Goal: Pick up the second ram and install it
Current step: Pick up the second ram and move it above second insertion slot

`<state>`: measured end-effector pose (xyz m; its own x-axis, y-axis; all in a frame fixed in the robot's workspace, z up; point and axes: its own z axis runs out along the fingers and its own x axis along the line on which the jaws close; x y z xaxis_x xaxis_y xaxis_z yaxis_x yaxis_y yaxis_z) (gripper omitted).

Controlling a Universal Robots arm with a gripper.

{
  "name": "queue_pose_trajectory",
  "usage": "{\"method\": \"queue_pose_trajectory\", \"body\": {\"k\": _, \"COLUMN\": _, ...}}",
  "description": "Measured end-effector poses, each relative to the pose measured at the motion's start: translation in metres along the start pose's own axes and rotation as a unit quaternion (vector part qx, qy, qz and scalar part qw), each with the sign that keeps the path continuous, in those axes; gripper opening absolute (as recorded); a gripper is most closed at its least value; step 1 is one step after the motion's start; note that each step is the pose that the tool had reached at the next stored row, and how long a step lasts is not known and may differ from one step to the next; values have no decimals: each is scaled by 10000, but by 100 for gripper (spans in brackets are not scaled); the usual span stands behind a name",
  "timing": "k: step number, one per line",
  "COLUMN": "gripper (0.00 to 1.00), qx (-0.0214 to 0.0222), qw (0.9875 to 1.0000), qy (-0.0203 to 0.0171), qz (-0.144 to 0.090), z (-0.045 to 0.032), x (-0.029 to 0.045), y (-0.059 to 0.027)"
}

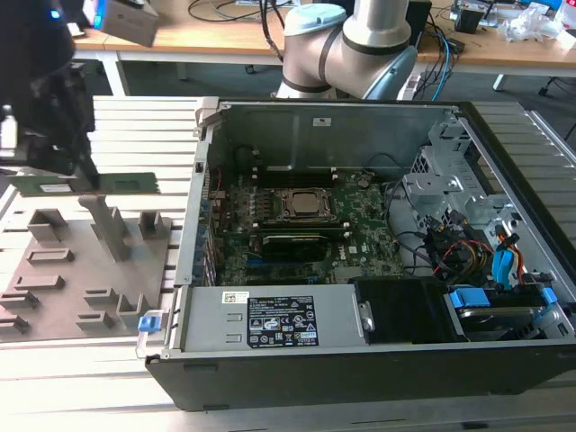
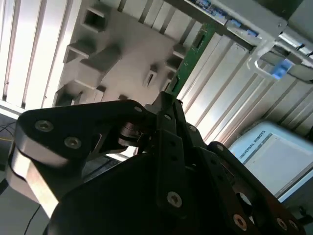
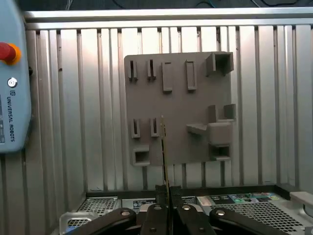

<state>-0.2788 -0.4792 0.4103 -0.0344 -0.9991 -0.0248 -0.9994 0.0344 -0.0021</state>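
Note:
The second ram is a long, thin green stick held level above the grey fixture plate, at the exterior view's left. My gripper is shut on it near its middle. In the second wrist view the ram sticks out past the gripper over the plate. In the first wrist view the ram shows edge-on, rising from the gripper in front of the plate.
The open computer case lies to the exterior view's right of the plate, with the motherboard, CPU socket and a black card inside. Upright posts stand on the plate. A teach pendant lies on the slatted table.

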Motion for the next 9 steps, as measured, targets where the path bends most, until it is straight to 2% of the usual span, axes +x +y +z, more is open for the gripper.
{"method": "queue_pose_trajectory", "body": {"k": 1, "gripper": 14, "qx": -8, "qw": 10000, "qy": 1, "qz": 1, "z": 0, "x": -9, "y": -142}}
{"method": "queue_pose_trajectory", "body": {"k": 2, "gripper": 14, "qx": -11, "qw": 10000, "qy": 0, "qz": 0, "z": 1, "x": -14, "y": -248}}
{"method": "queue_pose_trajectory", "body": {"k": 8, "gripper": 14, "qx": -28, "qw": 10000, "qy": 1, "qz": 2, "z": 2, "x": -36, "y": -622}}
{"method": "queue_pose_trajectory", "body": {"k": 9, "gripper": 14, "qx": -35, "qw": 10000, "qy": 1, "qz": 2, "z": 2, "x": -43, "y": -769}}
